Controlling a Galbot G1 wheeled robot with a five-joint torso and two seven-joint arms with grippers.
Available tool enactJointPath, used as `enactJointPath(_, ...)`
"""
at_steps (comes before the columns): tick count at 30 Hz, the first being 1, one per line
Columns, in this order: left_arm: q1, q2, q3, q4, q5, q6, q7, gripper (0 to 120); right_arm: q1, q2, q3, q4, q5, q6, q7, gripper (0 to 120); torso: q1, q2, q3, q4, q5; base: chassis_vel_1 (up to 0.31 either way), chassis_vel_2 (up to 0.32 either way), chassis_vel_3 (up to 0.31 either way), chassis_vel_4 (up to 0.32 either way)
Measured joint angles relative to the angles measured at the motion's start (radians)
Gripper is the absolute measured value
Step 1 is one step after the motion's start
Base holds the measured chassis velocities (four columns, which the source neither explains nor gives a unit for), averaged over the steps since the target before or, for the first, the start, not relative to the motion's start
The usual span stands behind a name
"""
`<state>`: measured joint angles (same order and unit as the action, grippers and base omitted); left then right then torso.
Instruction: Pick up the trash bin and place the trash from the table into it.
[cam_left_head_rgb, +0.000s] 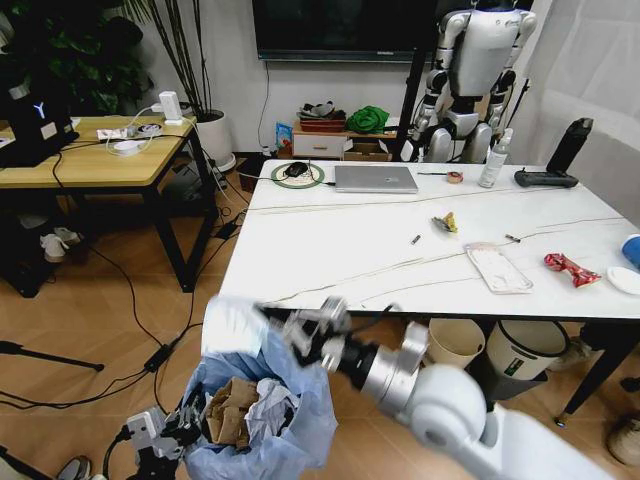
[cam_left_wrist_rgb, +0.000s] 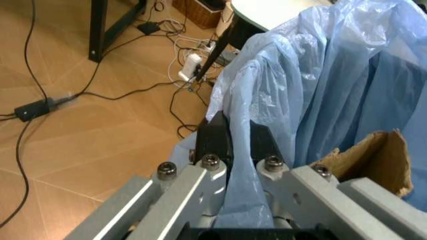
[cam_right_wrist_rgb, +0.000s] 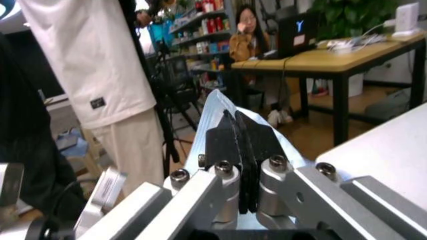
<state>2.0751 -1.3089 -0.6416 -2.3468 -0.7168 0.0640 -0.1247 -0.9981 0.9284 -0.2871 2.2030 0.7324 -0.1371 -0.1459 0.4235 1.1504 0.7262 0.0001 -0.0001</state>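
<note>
The trash bin (cam_left_head_rgb: 290, 420) stands low at the front left, lined with a puffy light-blue bag (cam_left_wrist_rgb: 313, 75). Crushed cardboard (cam_left_head_rgb: 232, 410) and crumpled white paper lie inside it. My left gripper (cam_left_head_rgb: 172, 432) is shut on the bag's rim, the plastic pinched between its black fingers (cam_left_wrist_rgb: 215, 142). My right gripper (cam_left_head_rgb: 295, 335) hovers over the bin's mouth, shut on a pale blue sheet that looks like the face mask (cam_left_head_rgb: 235, 325) (cam_right_wrist_rgb: 217, 107). On the table (cam_left_head_rgb: 330, 250) lie a clear plastic pack (cam_left_head_rgb: 497, 267), a red wrapper (cam_left_head_rgb: 570, 268), a blue cup (cam_left_head_rgb: 632, 250) and a white lid (cam_left_head_rgb: 625, 281).
A silver laptop (cam_left_head_rgb: 375, 178), a spray bottle (cam_left_head_rgb: 493, 160) and a small yellowish scrap (cam_left_head_rgb: 446, 222) sit farther back. A cream bin (cam_left_head_rgb: 455, 340) and a black-rimmed bin (cam_left_head_rgb: 525, 345) stand under the table. Cables cross the floor at left beside a wooden table (cam_left_head_rgb: 95, 150).
</note>
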Motion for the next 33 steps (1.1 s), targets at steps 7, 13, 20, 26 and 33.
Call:
enactJointPath(7, 0.001, -0.005, -0.007, -0.002, 0.002, 0.001, -0.001, 0, -0.047, -0.005, -0.01, 0.007, -0.044, 0.003, -0.019, 0, 0.0, 0.0, 0.0, 0.0, 0.0, 0.0, 0.0, 0.0, 0.0)
enactJointPath(13, 0.0, -0.006, -0.004, -0.005, 0.004, 0.001, -0.003, 0, -0.129, -0.007, 0.066, 0.014, -0.123, -0.007, -0.001, 15, 0.0, 0.0, 0.0, 0.0, 0.0001, 0.0, 0.0, 0.0, 0.0)
enactJointPath(20, -0.006, 0.008, 0.008, -0.004, 0.006, 0.001, -0.005, 0, -0.248, -0.005, 0.143, 0.018, -0.197, 0.014, 0.029, 38, 0.0, 0.0, 0.0, -0.0001, 0.0001, 0.0, 0.0, 0.0, 0.0)
enactJointPath(26, -0.01, 0.019, 0.019, 0.008, 0.005, 0.001, -0.006, 0, -0.334, 0.041, 0.244, 0.028, -0.232, 0.028, 0.076, 62, 0.0, 0.0, 0.0, 0.0, 0.0001, 0.0, 0.0, 0.0, 0.0)
enactJointPath(33, -0.017, 0.034, 0.036, 0.031, 0.016, -0.002, -0.006, 0, -0.347, 0.15, 0.376, 0.048, -0.237, -0.05, 0.194, 88, 0.0, 0.0, 0.0, -0.0001, 0.0001, 0.0, 0.0, 0.0, 0.0)
